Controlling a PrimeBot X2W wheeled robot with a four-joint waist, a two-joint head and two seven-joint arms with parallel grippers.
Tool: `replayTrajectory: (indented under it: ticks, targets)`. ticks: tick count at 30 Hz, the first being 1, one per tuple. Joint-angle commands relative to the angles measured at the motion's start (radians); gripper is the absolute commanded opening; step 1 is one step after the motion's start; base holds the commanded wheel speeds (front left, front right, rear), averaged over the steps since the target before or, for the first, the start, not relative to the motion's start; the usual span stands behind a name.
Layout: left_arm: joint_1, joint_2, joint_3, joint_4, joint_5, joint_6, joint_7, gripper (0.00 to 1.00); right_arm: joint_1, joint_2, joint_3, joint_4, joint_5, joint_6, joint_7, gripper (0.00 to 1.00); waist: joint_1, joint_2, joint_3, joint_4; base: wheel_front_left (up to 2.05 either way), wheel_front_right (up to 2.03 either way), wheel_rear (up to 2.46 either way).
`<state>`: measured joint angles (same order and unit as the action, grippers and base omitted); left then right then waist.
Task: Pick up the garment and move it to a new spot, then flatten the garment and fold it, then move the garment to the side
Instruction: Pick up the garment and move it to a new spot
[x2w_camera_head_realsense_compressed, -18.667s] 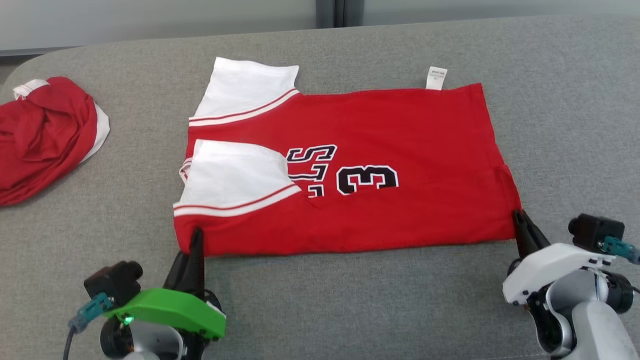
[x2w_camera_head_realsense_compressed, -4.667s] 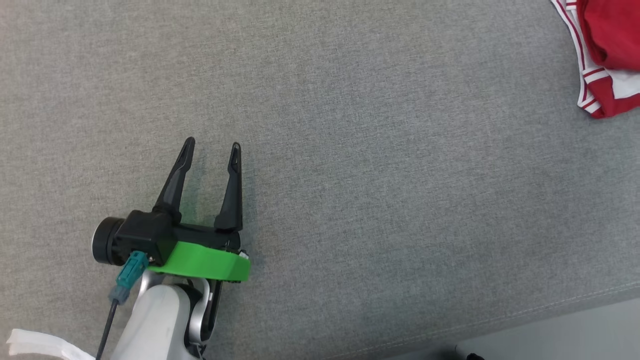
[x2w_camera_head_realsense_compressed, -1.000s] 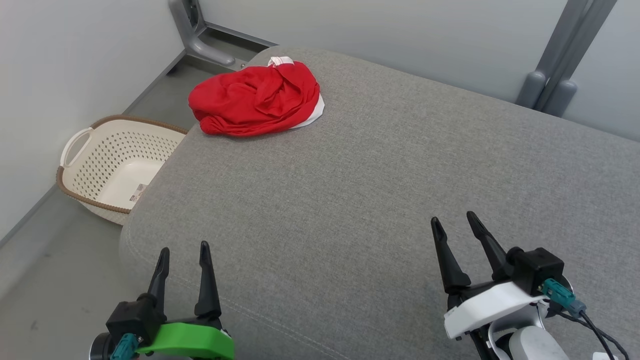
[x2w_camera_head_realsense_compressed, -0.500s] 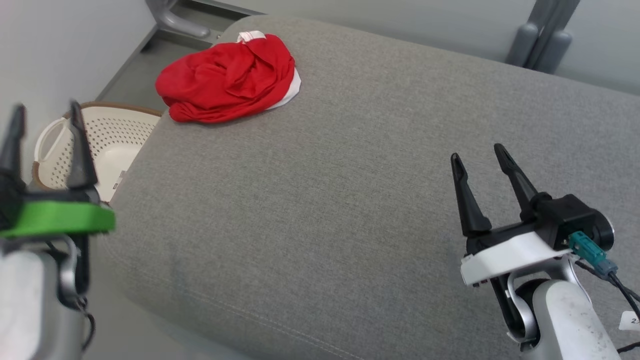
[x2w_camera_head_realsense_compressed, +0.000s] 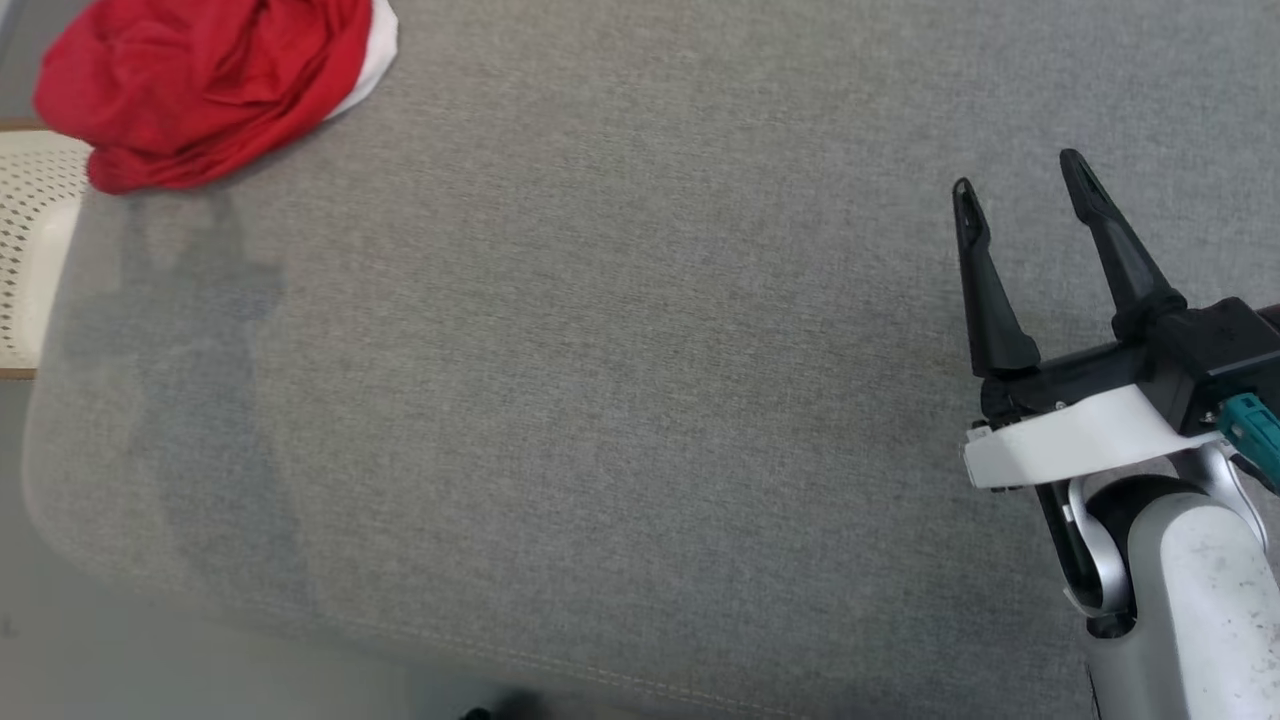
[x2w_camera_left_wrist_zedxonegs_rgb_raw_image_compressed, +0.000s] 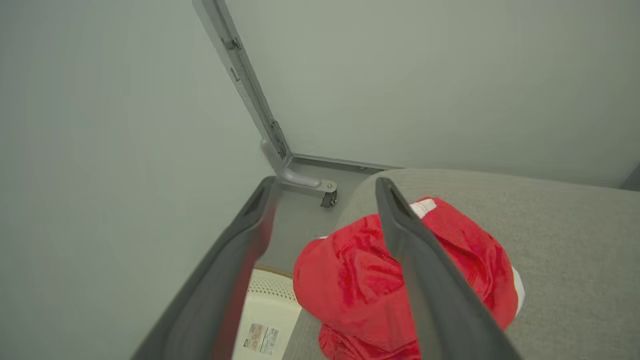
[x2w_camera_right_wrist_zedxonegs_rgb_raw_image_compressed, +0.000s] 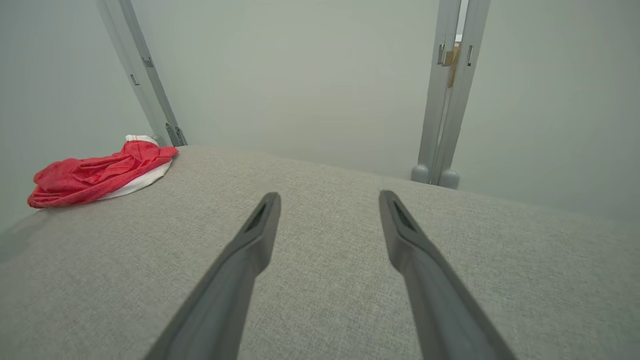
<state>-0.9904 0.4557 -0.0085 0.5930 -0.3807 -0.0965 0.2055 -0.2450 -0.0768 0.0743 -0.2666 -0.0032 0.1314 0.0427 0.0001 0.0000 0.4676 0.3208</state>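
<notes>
**Grippers.** The left gripper (x2w_camera_left_wrist_zedxonegs_rgb_raw_image_compressed: 325, 195) has its fingers spread fully and holds nothing. In its wrist view it is aimed at the garment (x2w_camera_left_wrist_zedxonegs_rgb_raw_image_compressed: 350, 285), above it and not touching. The right gripper (x2w_camera_head_realsense_compressed: 1020, 185) is likewise wide open and empty, over bare cushion (x2w_camera_head_realsense_compressed: 600, 400) and well apart from the garment.

**Change.** Over the last second the head camera has swung down and to the right, so the whole picture has shifted. The garment lies in the same crumpled heap at the cushion's far left corner, just beside the basket (x2w_camera_head_realsense_compressed: 30, 200); it has not been moved. The left arm has gone from low at the cushion's near edge to a raised line on the heap.

**Meaning.** In my judgement the pick-up is being lined up and has not begun. Moving, flattening, folding and setting aside all remain.

**Writing.** A sticker (x2w_camera_left_wrist_zedxonegs_rgb_raw_image_compressed: 262, 338) lies inside the basket; its print is too small to read. The heap shows red cloth and white trim, with no lettering visible.
</notes>
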Motion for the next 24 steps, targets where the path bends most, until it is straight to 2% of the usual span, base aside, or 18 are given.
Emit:
replayTrajectory:
  ticks: [1, 7, 9, 13, 14, 15, 16, 21, 24]
  targets:
    - [-0.022, 0.007, -0.014, 0.038, -0.001, -0.006, 0.021, 1.00, -0.019, -0.003, -0.003, -0.013, -0.006, -0.002, 0.003, 1.00, -0.0001, 0.0000, 0.189, -0.138, 0.00, 0.00, 0.00]
    - [-0.040, 0.016, -0.019, 0.203, -0.007, 0.011, 0.053, 1.00, -0.026, 0.003, -0.008, -0.037, -0.018, -0.002, -0.003, 1.00, -0.0001, 0.0000, 0.249, -0.164, 0.00, 0.00, 0.00]
    - [0.016, -0.029, -0.036, 0.180, 0.007, 0.054, 0.076, 1.00, -0.014, 0.005, -0.020, -0.035, -0.020, -0.002, -0.009, 1.00, -0.0001, 0.0000, 0.247, -0.159, 0.00, 0.00, 0.00]
    - [0.078, -0.014, -0.017, 0.111, -0.018, 0.087, 0.138, 1.00, -0.001, 0.009, -0.023, -0.041, -0.018, -0.002, -0.011, 1.00, -0.0001, 0.0000, 0.253, -0.162, 0.00, 0.00, 0.00]
    - [0.095, -0.016, -0.015, 0.090, -0.021, 0.093, 0.147, 0.64, -0.001, 0.010, -0.026, -0.039, -0.018, -0.002, -0.013, 1.00, -0.0001, 0.0000, 0.253, -0.163, 0.00, 0.00, 0.00]
    - [0.111, -0.013, -0.012, 0.073, -0.022, 0.099, 0.150, 0.44, -0.003, 0.010, -0.027, -0.037, -0.017, -0.002, -0.015, 1.00, -0.0001, 0.0000, 0.253, -0.164, 0.00, 0.00, 0.00]
    - [0.128, -0.008, -0.010, 0.051, -0.020, 0.104, 0.149, 0.01, -0.006, 0.011, -0.028, -0.033, -0.016, -0.002, -0.019, 1.00, -0.0001, 0.0000, 0.250, -0.164, 0.00, 0.00, 0.00]
    - [0.190, 0.013, 0.006, -0.038, -0.021, 0.119, 0.107, 0.00, -0.021, 0.017, -0.020, -0.006, -0.006, -0.002, -0.035, 1.00, -0.0001, 0.0000, 0.217, -0.167, 0.00, 0.00, 0.00]
    - [0.214, 0.040, 0.014, -0.075, -0.020, 0.107, 0.091, 0.00, -0.026, 0.019, -0.013, 0.018, 0.004, -0.002, -0.050, 1.00, -0.0001, 0.0000, 0.186, -0.173, 0.00, 0.00, 0.00]
